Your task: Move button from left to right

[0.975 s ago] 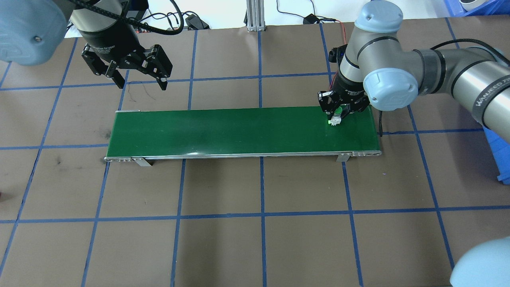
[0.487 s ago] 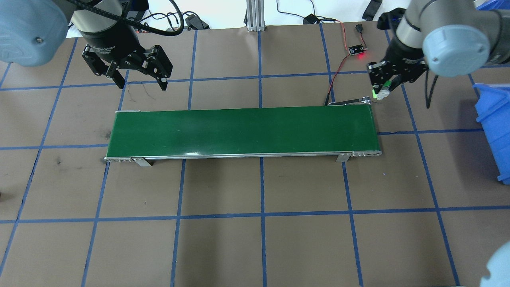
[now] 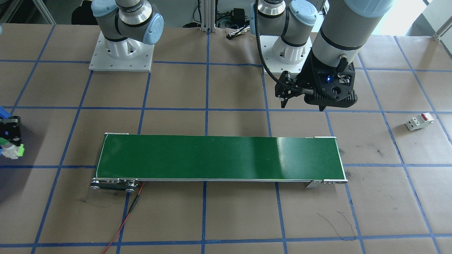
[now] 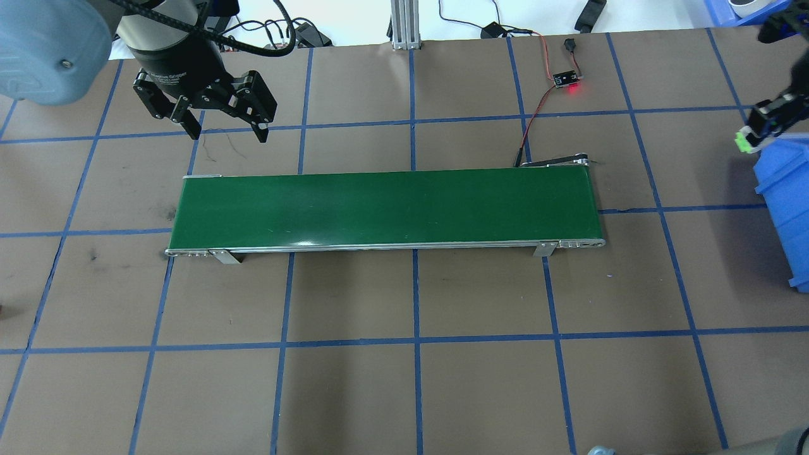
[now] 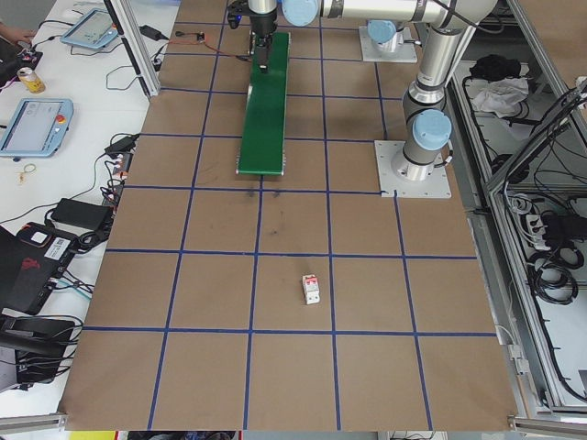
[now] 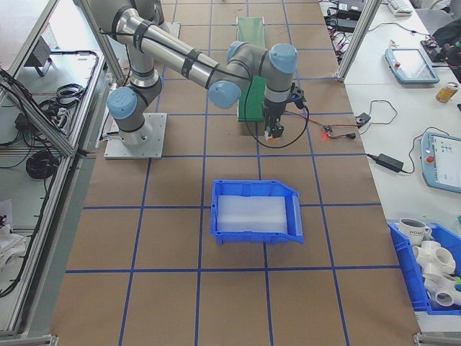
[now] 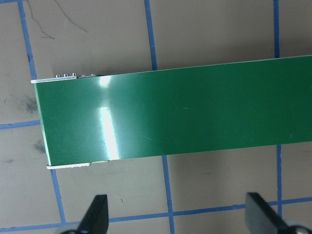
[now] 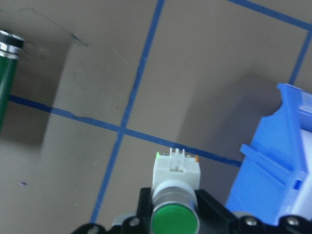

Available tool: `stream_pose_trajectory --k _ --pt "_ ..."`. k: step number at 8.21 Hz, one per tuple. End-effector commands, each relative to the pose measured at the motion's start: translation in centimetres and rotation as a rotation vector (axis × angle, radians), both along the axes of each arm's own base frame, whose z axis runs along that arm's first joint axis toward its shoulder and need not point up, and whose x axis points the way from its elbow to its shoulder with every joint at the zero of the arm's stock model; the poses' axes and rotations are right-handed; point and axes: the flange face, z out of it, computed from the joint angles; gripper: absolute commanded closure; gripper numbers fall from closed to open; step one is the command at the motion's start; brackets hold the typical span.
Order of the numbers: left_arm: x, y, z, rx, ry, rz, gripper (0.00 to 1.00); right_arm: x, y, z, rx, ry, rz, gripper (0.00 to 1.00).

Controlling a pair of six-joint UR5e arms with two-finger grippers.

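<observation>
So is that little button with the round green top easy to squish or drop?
Probably not squishy: the button has a boxy white plastic body that looks stiff. It seems light, since the right gripper holds it clear of the table. The round cap looks smooth and might slip.

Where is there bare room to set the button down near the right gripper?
The blue bin is bare inside. Bare table lies between the belt end and the bin. Crowded: the wired board. The right gripper holds the button.

I see right gripper carried rightward off the conveyor belt, green push-button in its grip, now beside blue bin
</observation>
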Motion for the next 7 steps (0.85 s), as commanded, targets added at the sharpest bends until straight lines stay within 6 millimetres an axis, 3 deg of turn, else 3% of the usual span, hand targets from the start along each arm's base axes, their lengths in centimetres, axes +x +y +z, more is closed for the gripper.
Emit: stream_pose_trajectory --k 1,2,4,7 --pt "-0.3 0.3 0.3 -0.005 -0.004 -0.005 0.00 -13.2 4.6 1.2 -0.010 0.025 0.131 1.00" --pt "-0.4 0.3 0.2 -0.002 0.002 -0.006 0.00 -16.5 6.0 0.9 -0.013 0.037 0.175 1.00" --pt "-0.6 0.4 0.0 0.007 -0.003 -0.010 0.00 -21.5 6.3 -3.2 0.008 0.065 0.408 1.00" --pt "-0.5 0.5 0.1 0.005 -0.004 -0.010 0.00 -23.8 5.5 -7.8 0.083 0.113 0.752 1.00"
